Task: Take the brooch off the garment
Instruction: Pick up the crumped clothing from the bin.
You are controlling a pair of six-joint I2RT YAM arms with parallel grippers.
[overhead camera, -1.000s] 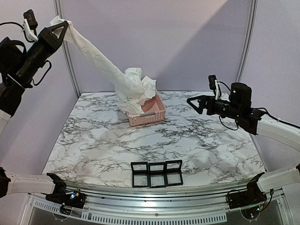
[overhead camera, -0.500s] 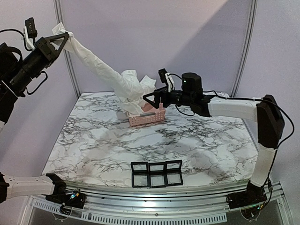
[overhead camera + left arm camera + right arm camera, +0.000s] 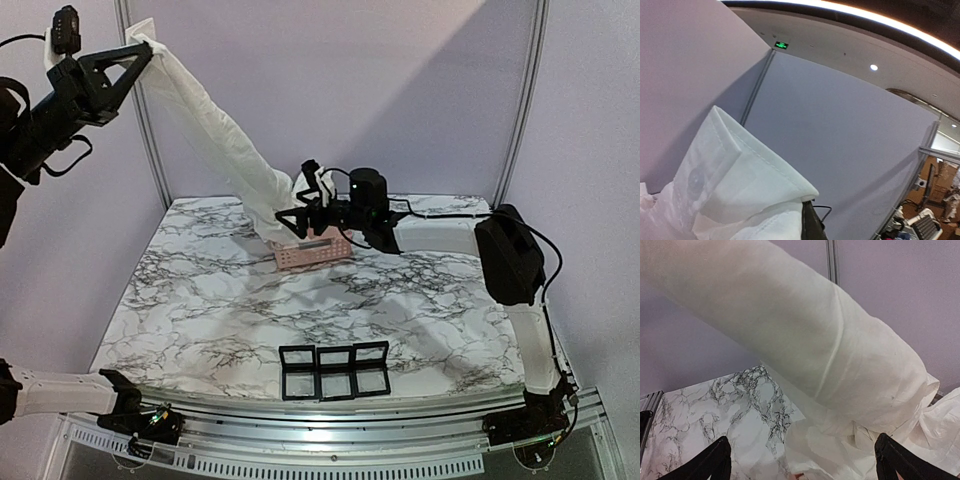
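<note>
White right arm (image 3: 530,340), black joints, triangular hand (image 3: 288,216).

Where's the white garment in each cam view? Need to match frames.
Top external: garment stretched from the left gripper, upper left, down to the pink basket at centre.
Left wrist: garment bottom left.
Right wrist: garment crosses the middle diagonally.
Shared landmark: lilac wall panels behind.

small green lit sign (image 3: 781,45) on ceiling (image 3: 850,47), lettering unreadable, no other text
</note>
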